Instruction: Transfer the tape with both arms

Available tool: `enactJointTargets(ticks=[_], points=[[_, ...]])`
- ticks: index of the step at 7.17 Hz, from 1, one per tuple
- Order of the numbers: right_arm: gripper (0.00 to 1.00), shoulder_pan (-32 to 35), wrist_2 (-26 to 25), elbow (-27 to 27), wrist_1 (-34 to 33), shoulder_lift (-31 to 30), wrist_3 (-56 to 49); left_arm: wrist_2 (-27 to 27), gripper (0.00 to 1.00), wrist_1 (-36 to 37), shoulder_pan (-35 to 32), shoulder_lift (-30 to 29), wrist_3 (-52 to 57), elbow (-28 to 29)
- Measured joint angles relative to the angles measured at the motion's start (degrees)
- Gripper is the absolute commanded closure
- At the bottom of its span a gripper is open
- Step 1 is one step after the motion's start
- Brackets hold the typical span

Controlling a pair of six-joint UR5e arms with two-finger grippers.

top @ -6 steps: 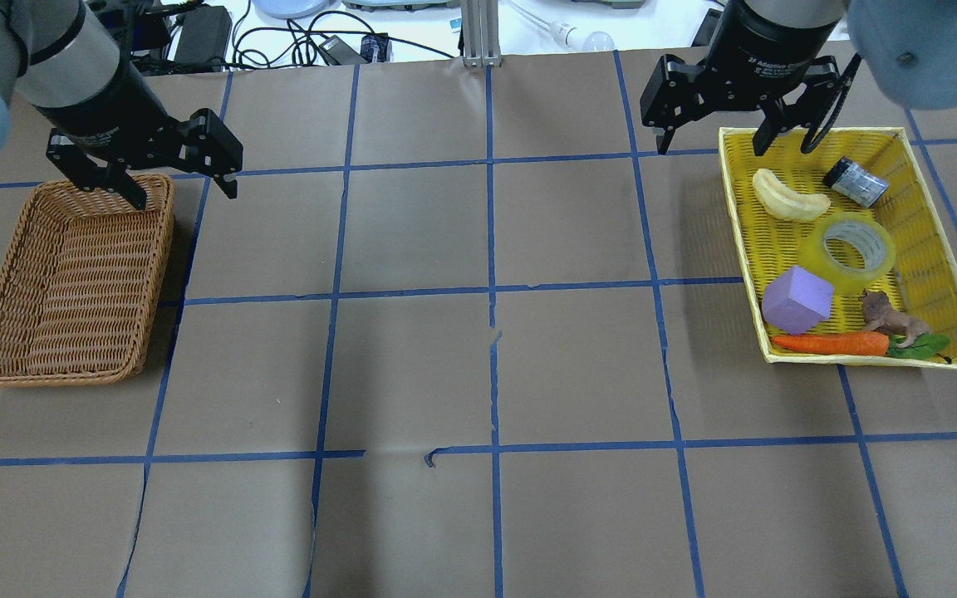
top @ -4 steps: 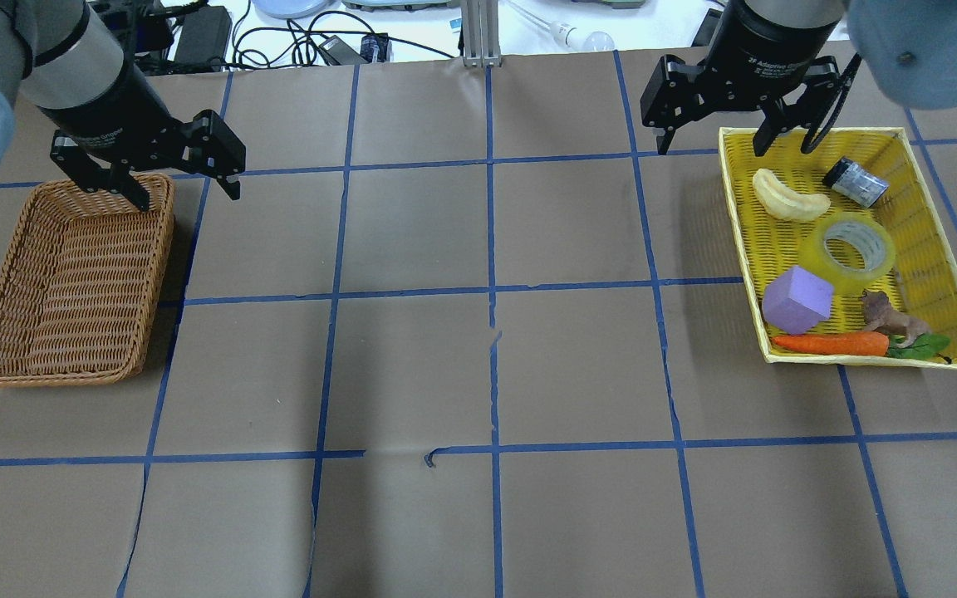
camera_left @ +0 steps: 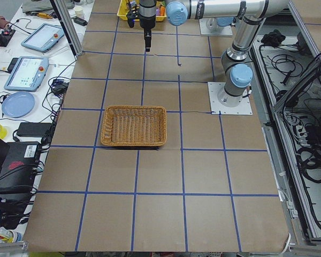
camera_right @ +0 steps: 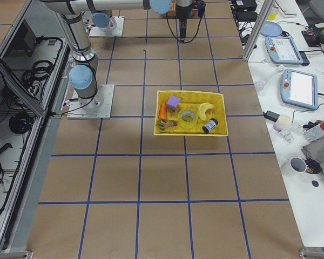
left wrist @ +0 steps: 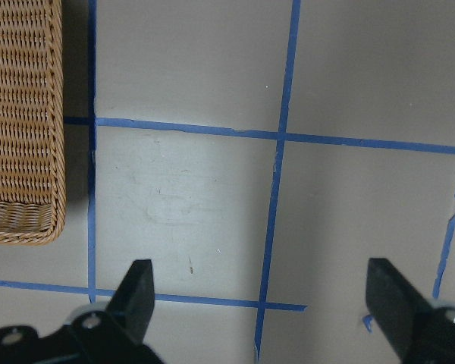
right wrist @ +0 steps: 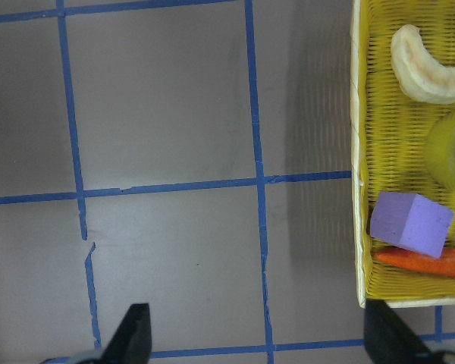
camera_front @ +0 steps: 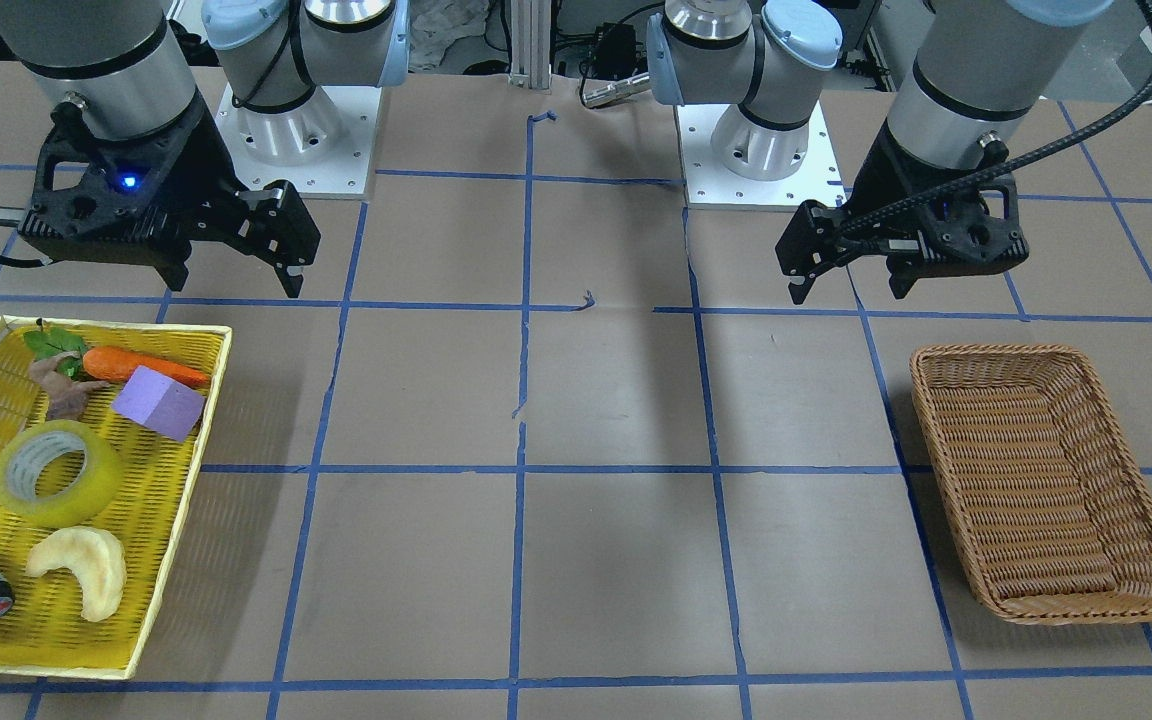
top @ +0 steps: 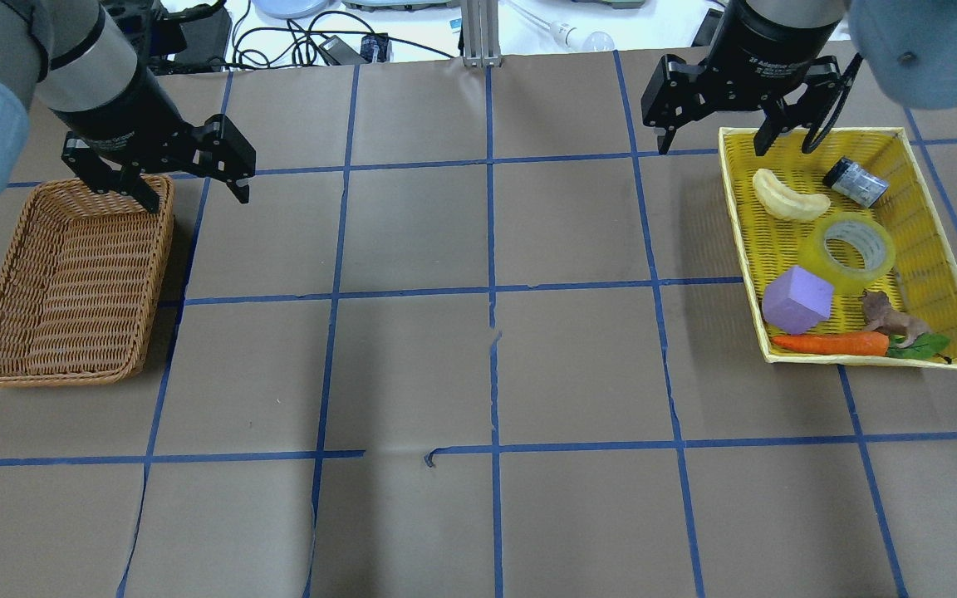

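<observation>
A wide roll of translucent yellow packing tape (top: 837, 281) lies flat in a yellow woven plastic tray (top: 931, 249) near the right edge of the brown-paper worktop (top: 412, 365), just beside a purple foam cube (top: 796, 299). The black right claw (top: 711, 149), lettered partly "2F Adaptive", hangs released above the tray's far corner, unmoved. The left claw (top: 198, 203), also released, hangs by a ribbed brown wicker basket (top: 71, 274) near the left edge and has drifted slightly toward the middle.

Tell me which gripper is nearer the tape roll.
Right. The right gripper hovers high beside the yellow tray that holds the tape. The left gripper hangs beside the wicker basket at the table's opposite end.
</observation>
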Motion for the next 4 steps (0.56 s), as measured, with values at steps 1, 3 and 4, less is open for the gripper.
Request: enactJointTargets(ticks=[1,3,4], points=[[0.0,0.0,0.0,0.1,0.0,0.0,-0.1,0.0,0.0,-0.2,0.0,-0.1,0.2,0.0],[0.0,0.0,0.1,0.1,0.0,0.0,-0.1,-0.1,0.0,-0.5,-0.3,-0.2,0.7,0.0],[0.0,0.0,0.1,0.2,0.0,0.0,-0.1,-0.1,0.0,-0.5,-0.7,-0.2,1.5,0.0]])
